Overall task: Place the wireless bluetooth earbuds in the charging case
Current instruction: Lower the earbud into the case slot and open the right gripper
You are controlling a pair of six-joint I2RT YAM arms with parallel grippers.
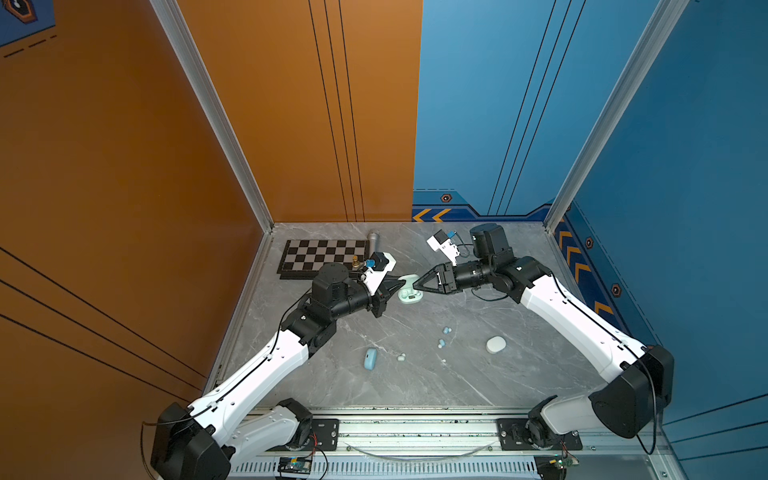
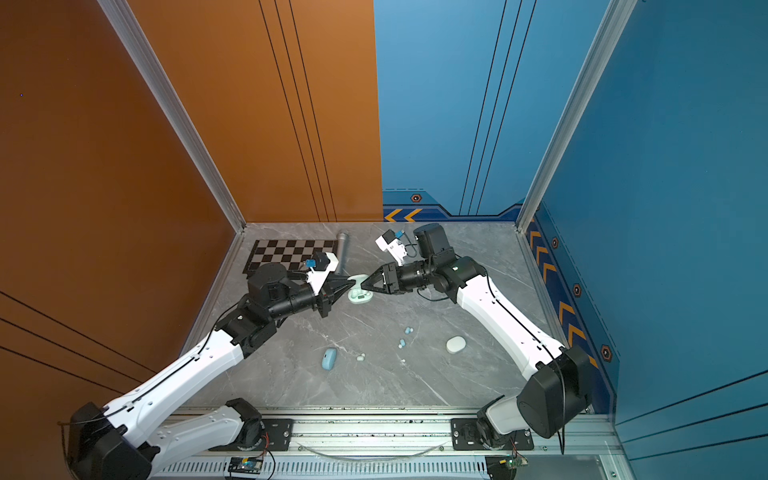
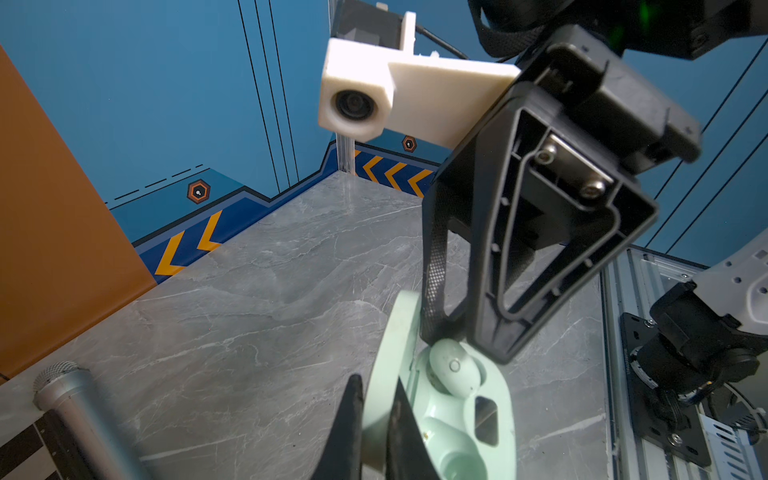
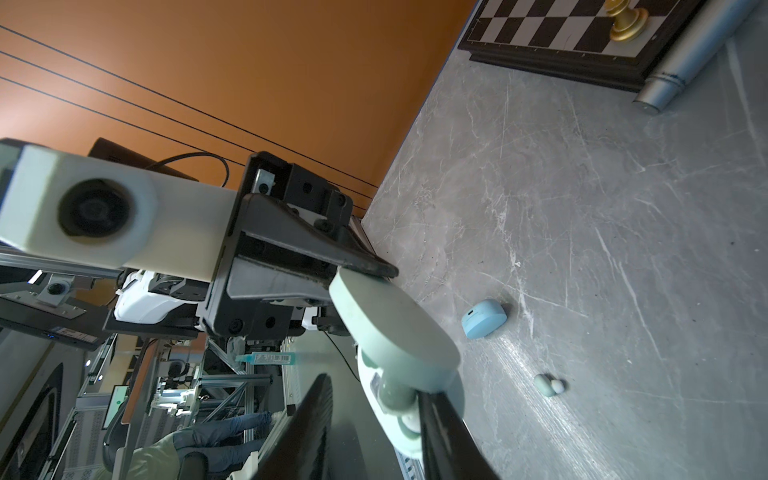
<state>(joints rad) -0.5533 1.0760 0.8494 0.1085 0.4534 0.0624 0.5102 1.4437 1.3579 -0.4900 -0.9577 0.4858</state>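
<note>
Grey marble tabletop point(image 1: 519, 374), 3 cases point(image 1: 496, 344), 2 arms point(image 1: 266, 365) meeting at open mint case point(image 1: 409, 295): left gripper point(image 1: 402, 284) clamped on lid point(image 3: 395, 332), right gripper point(image 1: 415, 283) parted over 1 seated mint earbud point(image 3: 453, 368); 2 pale-blue earbuds point(image 1: 446, 331) loose nearby.

The table point(image 1: 498, 386) is grey marble with thin white veins. The left wall point(image 1: 124, 166) is orange and the far wall point(image 1: 478, 104) half orange, half blue, both ruled with thin black lines. A dark blue band point(image 1: 432, 215) with orange chevrons edges the foot of the blue. The chessboard point(image 1: 324, 253), far left, has black and pale checks in a dark frame. The chess piece point(image 1: 355, 262) is gold and the microphone point(image 1: 375, 243) silver. The mint case point(image 1: 409, 291) is pale green, the blue case point(image 1: 370, 358) pale blue, and the white case point(image 1: 496, 344) plain white. The pale blue earbuds point(image 1: 446, 331) are glossy. The mint earbud point(image 1: 401, 357) has a white tip. The left claw point(image 1: 399, 284) and right claw point(image 1: 417, 282) are black. The left arm point(image 1: 257, 365) and right arm point(image 1: 573, 324) are white with black joints.
</note>
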